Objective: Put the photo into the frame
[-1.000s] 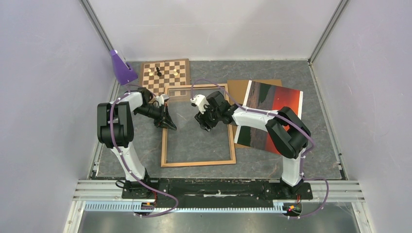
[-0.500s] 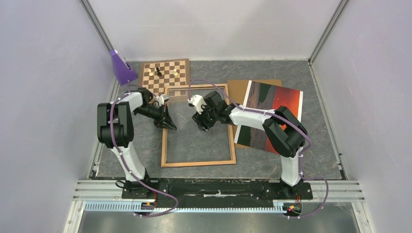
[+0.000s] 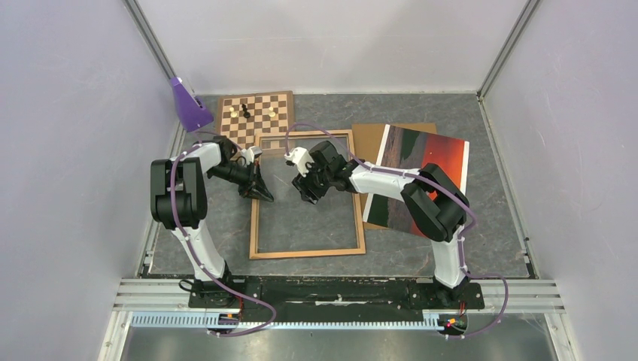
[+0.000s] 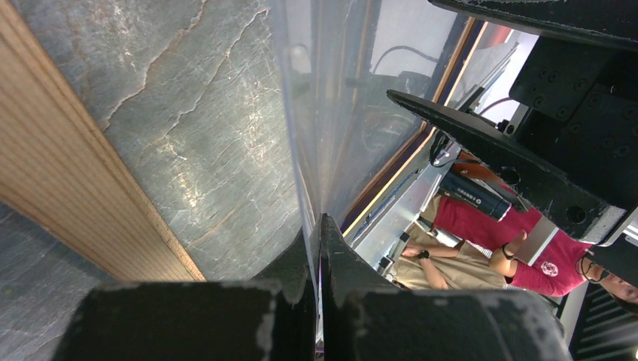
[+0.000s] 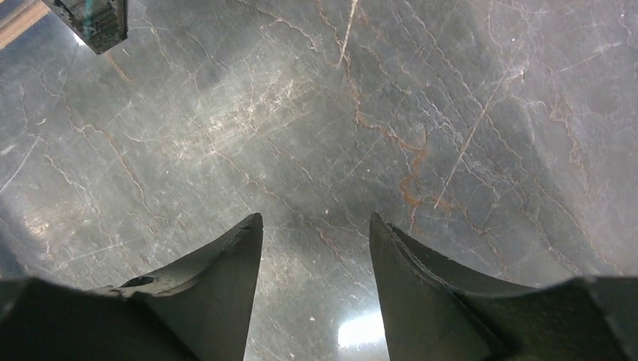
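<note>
The frame [image 3: 308, 252] lies flat at the table's middle, light brown wood up; its wood strip shows in the left wrist view [image 4: 68, 188]. My left gripper [image 3: 263, 195] is inside the frame's left rail, shut on the edge of a clear pane [image 4: 338, 113], which is pinched between the fingers [image 4: 318, 226]. My right gripper [image 3: 307, 197] is open and empty over the frame's inner area, jaws apart above the glossy grey surface [image 5: 316, 226]. The photo [image 3: 436, 154], a red-orange sunset print, lies face up to the right of the frame, partly under the right arm.
A plain brown backing board [image 3: 369, 139] lies under the photo's left edge. A chessboard [image 3: 256, 116] with a few pieces lies behind the frame, its near edge under the frame's top rail. A purple object [image 3: 188, 101] stands at the back left. Walls enclose the table.
My right gripper has moved a little left over the frame's inner area, toward the left gripper. The left arm, frame and photo have not moved.
</note>
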Robot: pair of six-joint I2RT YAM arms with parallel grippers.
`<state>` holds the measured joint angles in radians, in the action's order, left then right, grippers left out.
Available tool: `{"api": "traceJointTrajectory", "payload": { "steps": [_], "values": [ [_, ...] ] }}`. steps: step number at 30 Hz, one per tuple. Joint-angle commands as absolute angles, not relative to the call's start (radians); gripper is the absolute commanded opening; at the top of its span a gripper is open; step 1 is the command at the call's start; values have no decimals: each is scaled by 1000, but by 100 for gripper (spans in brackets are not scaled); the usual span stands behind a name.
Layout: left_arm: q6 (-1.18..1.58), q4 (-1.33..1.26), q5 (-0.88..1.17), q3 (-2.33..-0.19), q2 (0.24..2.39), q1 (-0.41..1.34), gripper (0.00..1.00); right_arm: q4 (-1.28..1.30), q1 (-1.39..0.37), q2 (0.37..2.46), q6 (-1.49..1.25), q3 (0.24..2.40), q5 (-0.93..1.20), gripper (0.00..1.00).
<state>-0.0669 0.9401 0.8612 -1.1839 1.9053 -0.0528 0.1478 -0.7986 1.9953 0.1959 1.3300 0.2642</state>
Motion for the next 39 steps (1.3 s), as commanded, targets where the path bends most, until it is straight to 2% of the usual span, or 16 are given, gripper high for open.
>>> {"api": "traceJointTrajectory", "payload": {
  "steps": [1,18,27,39],
  "values": [
    [-59,943,841,-1178,1925,-46,2,141,-807,2016,202,1380,278,57],
    [-60,943,827,-1180,1926,-46,3,141,-808,2028,198,1375,272,56],
    [-56,952,804,-1180,1908,-46,26,139,-808,2018,199,1359,257,56],
    [-73,997,760,-1191,1856,-46,43,132,-808,2005,199,1342,253,56]
  ]
}}
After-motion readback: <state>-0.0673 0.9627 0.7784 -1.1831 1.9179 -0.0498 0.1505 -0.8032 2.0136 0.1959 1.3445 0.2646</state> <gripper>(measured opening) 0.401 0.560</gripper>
